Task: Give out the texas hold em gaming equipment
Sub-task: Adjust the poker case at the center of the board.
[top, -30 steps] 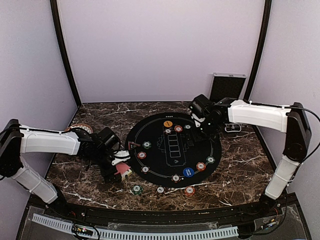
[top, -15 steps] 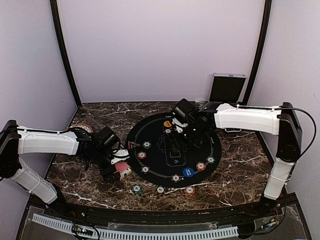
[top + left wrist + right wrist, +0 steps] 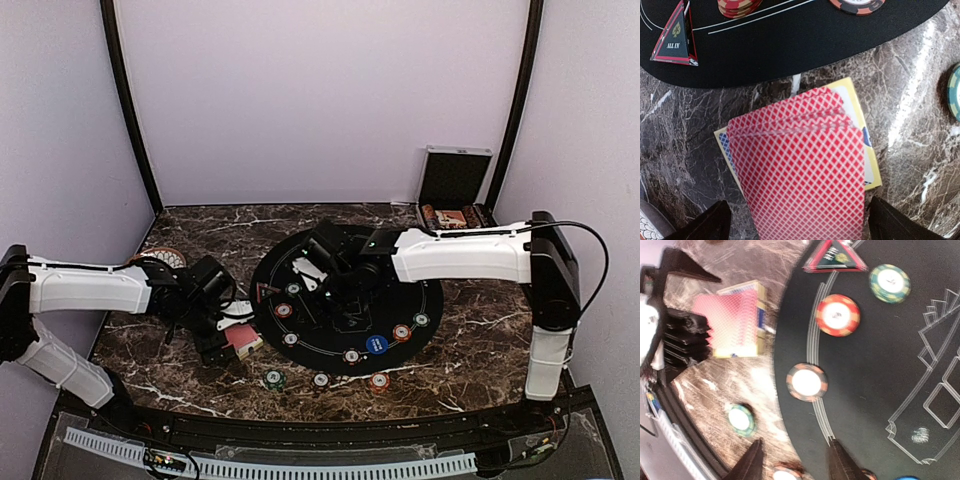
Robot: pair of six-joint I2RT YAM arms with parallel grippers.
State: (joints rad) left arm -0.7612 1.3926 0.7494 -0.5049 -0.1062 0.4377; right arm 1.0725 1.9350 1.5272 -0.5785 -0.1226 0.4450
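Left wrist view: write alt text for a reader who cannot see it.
A fanned stack of red-backed cards lies on a yellow-edged box on dark marble, between the left fingers, spread wide apart. Beyond them, a black mat's edge carries a triangular ALL IN marker and some chips.

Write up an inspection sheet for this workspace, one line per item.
Surface: dark marble table with a round black poker mat at centre.
Job's things: red-backed cards fanned on a yellow-edged card box left of the mat; a red chip, a blue chip and others on the mat; a green chip on bare marble.
Clutter: ALL IN marker on the mat's left edge; patterned plate at far left; open silver case at back right.
Grippers: left claw open over the cards; right claw, jaws apart, empty, above the mat's left side.
Cables: black cable looping along the right arm.
Surroundings: lilac walls, black corner posts.
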